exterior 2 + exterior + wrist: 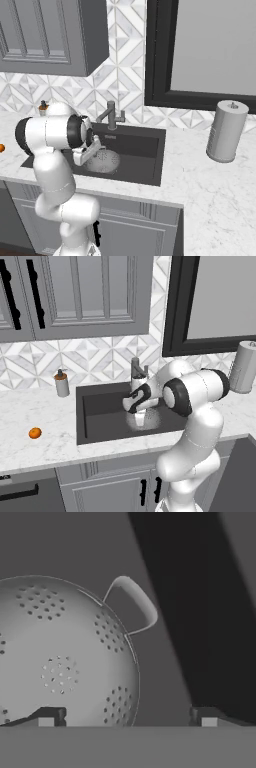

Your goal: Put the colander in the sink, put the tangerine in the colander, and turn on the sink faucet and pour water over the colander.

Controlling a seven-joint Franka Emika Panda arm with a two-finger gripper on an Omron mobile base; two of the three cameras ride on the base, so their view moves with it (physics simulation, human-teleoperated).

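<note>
Left base view: sink (100, 428) is a rectangular dark grey matte basin set into white veined marble counter (30, 411). Colander (150, 418) sits inside it on the basin floor, pale perforated metal, partly hidden by the arm. Gripper (140, 417) hangs low in the basin right at the colander. Sink faucet (136, 370), dark grey metal post, stands at the back rim. Tangerine (35, 433), small smooth orange ball, lies on the counter well left of the sink. Soap bottle (61, 384), grey cylinder with dark pump top, sits near the sink's back-left corner. Paper towel roll (243, 367) stands upright at far right. No readable writing.

Right base view: colander (103, 161) is a round pale dotted disc on the sink (145, 150) floor. Faucet (111, 117) has an upright post with spout and side lever. Towel roll (226, 131) is a tall grey cylinder on the marble.

Hand view: colander (65, 657) is a brushed silver bowl with hole clusters and 1 wire loop handle visible. The 2 fingertips (47, 717) stand wide apart, released, 1 over the bowl, 1 outside the rim, gripping nothing.
</note>
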